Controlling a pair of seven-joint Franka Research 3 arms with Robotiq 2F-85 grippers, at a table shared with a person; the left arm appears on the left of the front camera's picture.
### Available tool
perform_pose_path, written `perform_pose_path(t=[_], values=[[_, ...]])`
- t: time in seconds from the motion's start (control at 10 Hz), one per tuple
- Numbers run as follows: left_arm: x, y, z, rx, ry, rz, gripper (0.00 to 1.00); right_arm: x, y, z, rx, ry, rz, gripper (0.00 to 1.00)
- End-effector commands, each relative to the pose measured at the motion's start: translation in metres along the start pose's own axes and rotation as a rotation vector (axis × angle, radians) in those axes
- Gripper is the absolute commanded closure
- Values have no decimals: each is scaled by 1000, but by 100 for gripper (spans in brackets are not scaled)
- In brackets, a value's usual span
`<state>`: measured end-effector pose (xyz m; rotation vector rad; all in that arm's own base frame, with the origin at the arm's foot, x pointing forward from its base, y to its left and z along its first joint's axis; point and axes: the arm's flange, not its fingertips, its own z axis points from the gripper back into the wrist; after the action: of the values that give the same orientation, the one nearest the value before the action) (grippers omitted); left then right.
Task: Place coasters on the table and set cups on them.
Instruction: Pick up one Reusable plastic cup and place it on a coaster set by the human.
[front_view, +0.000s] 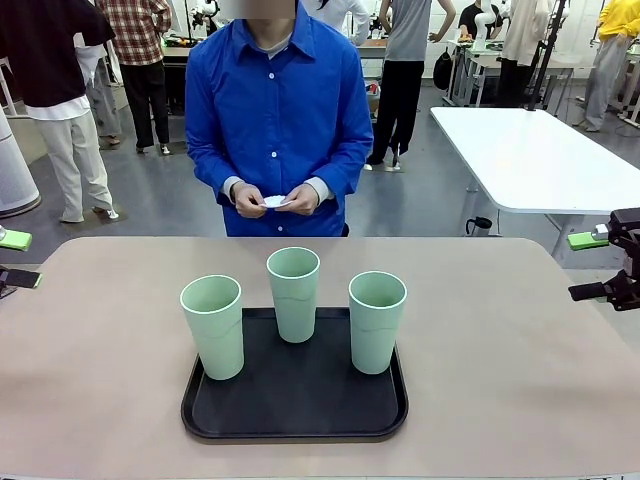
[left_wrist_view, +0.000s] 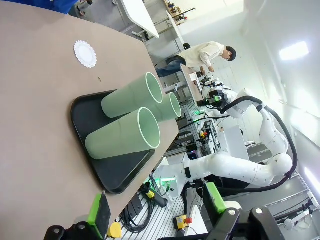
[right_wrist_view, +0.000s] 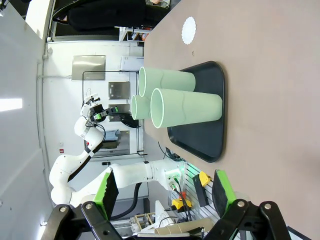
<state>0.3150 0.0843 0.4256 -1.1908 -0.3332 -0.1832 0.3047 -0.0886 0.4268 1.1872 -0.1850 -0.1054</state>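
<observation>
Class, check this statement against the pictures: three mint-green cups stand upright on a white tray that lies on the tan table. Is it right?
Not quite. The tray is black, not white, as the front view shows. The rest holds: three mint-green cups stand upright on it, and it lies on the tan table.

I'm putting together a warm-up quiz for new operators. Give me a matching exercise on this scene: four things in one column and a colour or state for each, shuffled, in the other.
Things:
1. cups
2. tray
3. coaster
4. left gripper

Descriptions:
A. black, under the cups
B. open, holding nothing
C. white, scalloped, flat on the bare table
D. mint green, standing upright

Pairs: 1-D, 2-A, 3-C, 4-B
</observation>
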Motion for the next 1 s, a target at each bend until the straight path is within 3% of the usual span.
perform_pose_path(t=[0.0, 0.5, 0.7, 0.9], values=[[0, 0, 1, -9, -7, -4, 0, 1, 1, 0, 3, -7, -5, 0], [0, 0, 1, -9, -7, -4, 0, 0, 0, 0, 0, 0, 0, 0], [0, 0, 1, -9, -7, -4, 0, 11, 22, -2, -111, 295, 504, 0], [0, 0, 1, -9, -7, -4, 0, 9, 44, -20, -241, 373, 803, 0]])
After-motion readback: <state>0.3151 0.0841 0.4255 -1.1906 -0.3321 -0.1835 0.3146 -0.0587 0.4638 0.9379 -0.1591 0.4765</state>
